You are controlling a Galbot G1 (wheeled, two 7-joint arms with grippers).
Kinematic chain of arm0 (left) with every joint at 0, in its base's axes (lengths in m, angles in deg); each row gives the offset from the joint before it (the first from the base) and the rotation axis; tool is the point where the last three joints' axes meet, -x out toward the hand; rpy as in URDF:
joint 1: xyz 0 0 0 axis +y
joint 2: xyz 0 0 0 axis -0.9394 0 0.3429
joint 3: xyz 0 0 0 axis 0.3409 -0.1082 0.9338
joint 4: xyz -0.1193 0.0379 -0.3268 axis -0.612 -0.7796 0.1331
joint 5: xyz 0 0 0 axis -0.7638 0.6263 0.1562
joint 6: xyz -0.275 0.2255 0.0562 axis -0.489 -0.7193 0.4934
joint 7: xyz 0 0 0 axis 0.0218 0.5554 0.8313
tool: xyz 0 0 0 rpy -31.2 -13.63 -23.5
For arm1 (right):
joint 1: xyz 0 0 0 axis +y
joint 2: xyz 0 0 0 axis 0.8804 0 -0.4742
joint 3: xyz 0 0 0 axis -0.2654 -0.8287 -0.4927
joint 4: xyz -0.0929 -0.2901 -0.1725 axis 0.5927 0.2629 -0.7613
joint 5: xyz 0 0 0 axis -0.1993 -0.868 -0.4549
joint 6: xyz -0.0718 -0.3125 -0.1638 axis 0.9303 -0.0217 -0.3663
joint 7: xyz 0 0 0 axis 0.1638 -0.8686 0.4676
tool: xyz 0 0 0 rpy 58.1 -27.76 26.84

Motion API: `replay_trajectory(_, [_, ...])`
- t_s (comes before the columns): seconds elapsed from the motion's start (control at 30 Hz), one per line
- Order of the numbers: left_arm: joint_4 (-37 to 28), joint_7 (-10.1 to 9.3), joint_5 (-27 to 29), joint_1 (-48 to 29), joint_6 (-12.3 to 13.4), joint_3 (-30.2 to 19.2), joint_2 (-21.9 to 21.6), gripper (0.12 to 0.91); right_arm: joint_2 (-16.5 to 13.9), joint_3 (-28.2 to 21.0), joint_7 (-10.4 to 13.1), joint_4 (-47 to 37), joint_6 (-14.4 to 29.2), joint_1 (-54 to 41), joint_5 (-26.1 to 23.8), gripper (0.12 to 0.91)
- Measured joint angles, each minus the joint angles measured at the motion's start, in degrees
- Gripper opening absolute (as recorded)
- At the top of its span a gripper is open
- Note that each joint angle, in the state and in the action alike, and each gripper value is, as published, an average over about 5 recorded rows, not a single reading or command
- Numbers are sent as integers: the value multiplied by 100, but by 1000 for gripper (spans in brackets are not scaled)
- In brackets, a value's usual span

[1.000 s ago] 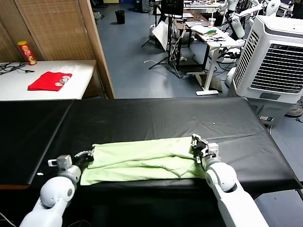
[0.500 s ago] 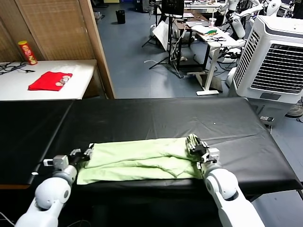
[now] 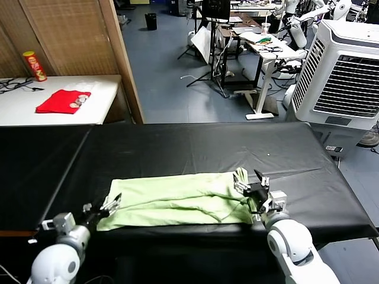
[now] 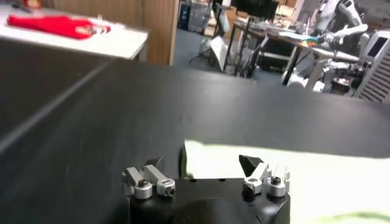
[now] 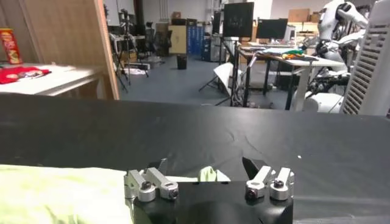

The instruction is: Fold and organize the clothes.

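- A pale green T-shirt [image 3: 177, 200] lay folded into a long band on the black worktop [image 3: 195, 148], stretched along the near edge and roughly midway between the two ends.
- The left tool [image 3: 104, 206] stood with its fingers spread and nothing between them, at the near edge just beside the shirt's left end; its wrist camera showed the shirt's corner [image 4: 210, 161] lying flat ahead of the spread fingers [image 4: 251, 164].
- The right tool [image 3: 254, 190] was likewise released and empty, poised at the shirt's right end, where a small bunched fold of fabric stood up from the band.
- From the right wrist camera, the right tool [image 5: 204, 167] framed that raised fold, with the rest of the green cloth [image 5: 61, 192] running off along the near edge.
- A small red garment [image 3: 62, 101] lay on a white table [image 3: 35, 109] beyond the worktop's far left corner, with a red and yellow can [image 3: 34, 65] standing behind it.
- A large white air cooler [image 3: 340, 77] stood on the floor past the worktop's far right corner.
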Motion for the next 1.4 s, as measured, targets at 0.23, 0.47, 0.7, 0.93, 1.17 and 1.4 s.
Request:
replay_trajectory(0.23, [49,23,-26,183,59,27,150,663,-19,5,-11,33,26,17,-1,798])
replay_trajectory(0.47, [105,24,-19,182,2,6,232,268,8,-6,-36,29,84,39,-52,798])
replay_trajectory(0.7, [99,62,869,101,203,54,137,162,32,9,-47,61,111,71,-100,798])
replay_trajectory(0.93, [-146,108,1615,179,453,557,-370,159,101,46,-29,83,126,93,-113,798])
replay_trajectory(1.17, [-209,-64,1410,198,367,950,-885,159,258,26,-25,71,144,172,-249,798])
replay_trajectory(1.4, [524,-307,968,85,-136,450,-526,159,371,136,-19,100,181,314,-426,798])
